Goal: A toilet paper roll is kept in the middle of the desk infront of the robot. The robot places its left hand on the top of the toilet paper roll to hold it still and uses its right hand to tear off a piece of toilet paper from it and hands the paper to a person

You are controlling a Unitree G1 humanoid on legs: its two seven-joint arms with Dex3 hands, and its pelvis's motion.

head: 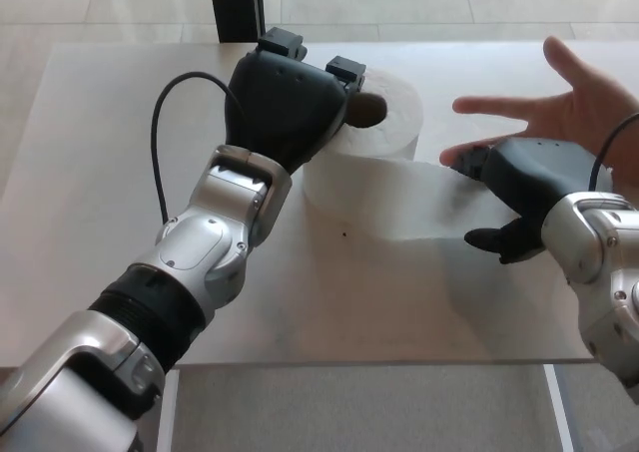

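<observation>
A white toilet paper roll (384,123) stands upright mid-desk, its dark core showing. My left hand (285,108) lies over the roll's left top edge, fingers bent down. A loose strip of paper (409,198) runs from the roll rightward across the desk. My right hand (524,198) sits at the strip's far end, low over the desk, with fingers above and thumb below the paper's edge. Just behind it a person's hand (559,113) is held out, palm open.
The pale desk (100,173) reaches its front edge near the bottom of the view. A black cable (160,143) loops beside my left wrist. A dark post (235,3) stands behind the desk.
</observation>
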